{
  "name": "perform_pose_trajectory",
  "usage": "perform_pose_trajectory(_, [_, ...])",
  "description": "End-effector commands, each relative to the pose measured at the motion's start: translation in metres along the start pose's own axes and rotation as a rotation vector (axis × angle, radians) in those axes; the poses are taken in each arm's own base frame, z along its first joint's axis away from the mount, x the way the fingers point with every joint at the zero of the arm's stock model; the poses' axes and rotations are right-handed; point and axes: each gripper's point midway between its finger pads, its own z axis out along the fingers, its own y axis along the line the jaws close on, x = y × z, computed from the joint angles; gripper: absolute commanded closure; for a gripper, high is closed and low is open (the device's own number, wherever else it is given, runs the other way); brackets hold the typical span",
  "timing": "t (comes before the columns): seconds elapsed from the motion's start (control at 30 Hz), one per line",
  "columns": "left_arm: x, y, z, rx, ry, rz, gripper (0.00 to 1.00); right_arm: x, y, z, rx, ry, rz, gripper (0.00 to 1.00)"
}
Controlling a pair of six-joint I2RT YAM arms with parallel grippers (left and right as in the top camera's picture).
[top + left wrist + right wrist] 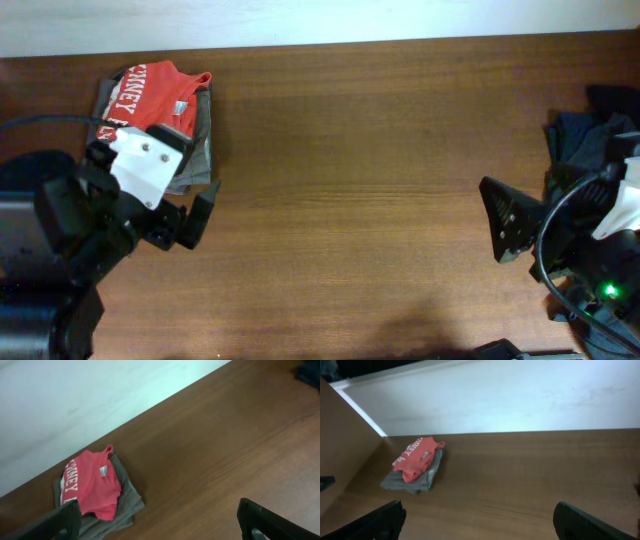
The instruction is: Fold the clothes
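A folded orange-red T-shirt [150,95] with white lettering lies on top of a folded grey-brown garment [200,150] at the table's far left. Both also show in the left wrist view [92,482] and in the right wrist view [417,460]. A heap of dark blue-grey clothes [590,135] lies at the right edge. My left gripper [185,220] is open and empty just in front of the folded stack. My right gripper [505,225] is open and empty, left of the dark heap.
The brown wooden table [370,150] spreads between the two arms. A white wall [510,395] runs along its far edge. A corner of the dark clothes shows at the top right of the left wrist view [310,372].
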Motion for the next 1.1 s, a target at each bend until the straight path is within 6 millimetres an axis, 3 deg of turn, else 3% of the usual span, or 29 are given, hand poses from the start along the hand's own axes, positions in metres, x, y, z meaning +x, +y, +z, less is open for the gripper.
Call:
perform_pose_trajectory(0.0, [0.002,0.003,0.002,-0.016,0.021,0.012,0.01,0.003,-0.003,-0.001,0.017,0.005,0.002,0.01])
perform_pose_trajectory(0.3, [0.016,-0.002,0.005,0.012,0.083,-0.006,0.01,0.004,-0.004,0.002,0.018,0.015,0.002,0.01])
perform_pose_trajectory(0.47, [0.023,-0.005,0.005,0.025,0.111,-0.013,0.01,0.016,-0.009,0.005,0.037,0.048,0.009,0.01])
perform_pose_trajectory(0.53, [0.026,-0.007,0.004,0.03,0.124,-0.017,0.01,0.021,-0.026,0.003,0.112,0.033,-0.009,0.01])
perform_pose_trajectory(0.7, [0.027,-0.007,0.004,0.032,0.126,-0.018,0.01,0.018,-0.075,0.012,0.291,-0.193,0.041,0.01])
perform_pose_trajectory(0.8, [0.027,-0.007,0.004,0.032,0.127,-0.018,0.01,0.056,-0.104,0.03,0.345,-0.272,0.055,0.01])
perform_pose_trajectory(1.07, [0.027,-0.007,0.004,0.032,0.127,-0.018,0.01,0.169,-0.135,0.071,0.345,-0.227,0.068,0.02])
